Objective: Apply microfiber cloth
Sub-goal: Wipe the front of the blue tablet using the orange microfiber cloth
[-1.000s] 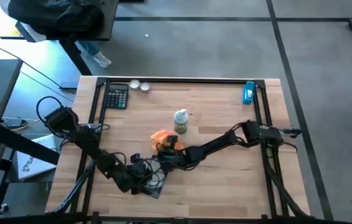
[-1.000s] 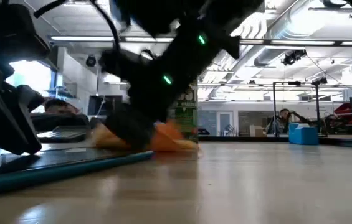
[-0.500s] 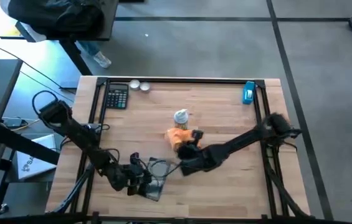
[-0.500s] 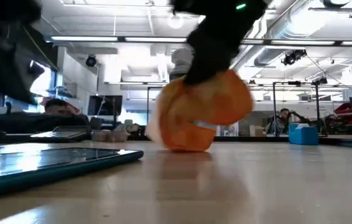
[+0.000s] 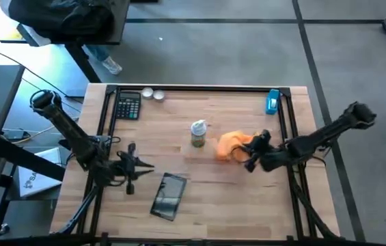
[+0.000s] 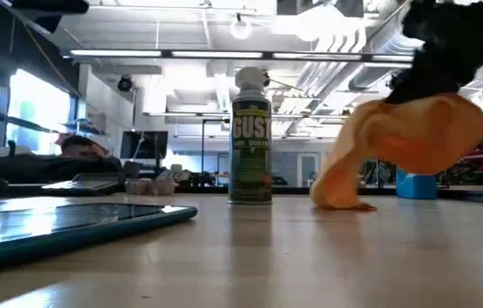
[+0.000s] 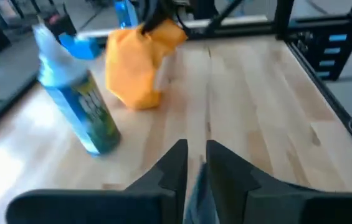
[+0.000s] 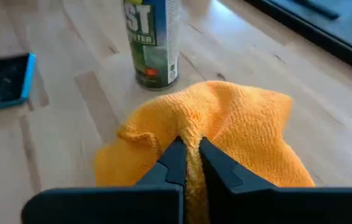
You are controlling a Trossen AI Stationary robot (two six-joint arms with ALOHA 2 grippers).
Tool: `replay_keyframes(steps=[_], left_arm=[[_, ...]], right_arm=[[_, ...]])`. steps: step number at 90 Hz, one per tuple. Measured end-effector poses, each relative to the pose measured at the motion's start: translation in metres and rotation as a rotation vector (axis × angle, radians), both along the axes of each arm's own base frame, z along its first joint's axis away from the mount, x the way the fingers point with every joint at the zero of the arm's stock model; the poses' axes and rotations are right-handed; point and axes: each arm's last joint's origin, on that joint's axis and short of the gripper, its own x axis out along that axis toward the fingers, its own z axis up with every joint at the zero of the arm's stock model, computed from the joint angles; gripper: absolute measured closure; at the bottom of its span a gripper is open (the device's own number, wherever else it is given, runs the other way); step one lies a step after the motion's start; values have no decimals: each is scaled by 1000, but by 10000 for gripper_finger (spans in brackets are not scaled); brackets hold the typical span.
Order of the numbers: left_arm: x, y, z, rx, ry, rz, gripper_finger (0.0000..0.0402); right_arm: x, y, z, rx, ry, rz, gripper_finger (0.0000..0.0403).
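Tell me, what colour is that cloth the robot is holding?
Bright orange; the microfiber cloth shows best in the right wrist view.

Two dark jointed arms, black cables

Overhead, table-level and wrist cameras share the can [image 6: 250,137].

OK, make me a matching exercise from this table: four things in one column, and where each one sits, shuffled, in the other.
Things:
1. microfiber cloth
2. spray can
3. calculator
4. dark tablet

Places:
A. flat on the wood at the near edge, between the two arms
B. upright near the middle of the table
C. pinched in the right pincer, one corner trailing on the wood
D. far left corner, beside two small round tins

Pairs: 1-C, 2-B, 3-D, 4-A
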Motion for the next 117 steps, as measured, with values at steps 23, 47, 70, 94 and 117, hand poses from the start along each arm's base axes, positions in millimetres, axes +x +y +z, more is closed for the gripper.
replay_keyframes(steps=[23, 47, 70, 94, 117], left_arm=[[-6, 32, 13, 64, -4, 71, 394], [-12, 60, -12, 9, 23, 131, 401], [-15, 78, -59, -97, -194, 96, 401], [-20, 95, -78, -123, -425, -61, 401], [-18, 115, -70, -10, -502, -24, 402]], right_arm=[[-55, -29, 50, -107, -140, -17, 403], [-97, -46, 38, 81, -122, 53, 403], [-76, -33, 19, 125, -364, 165, 403], [-57, -25, -29, 17, -526, 236, 403], [-50, -37, -35, -9, -627, 299, 403]])
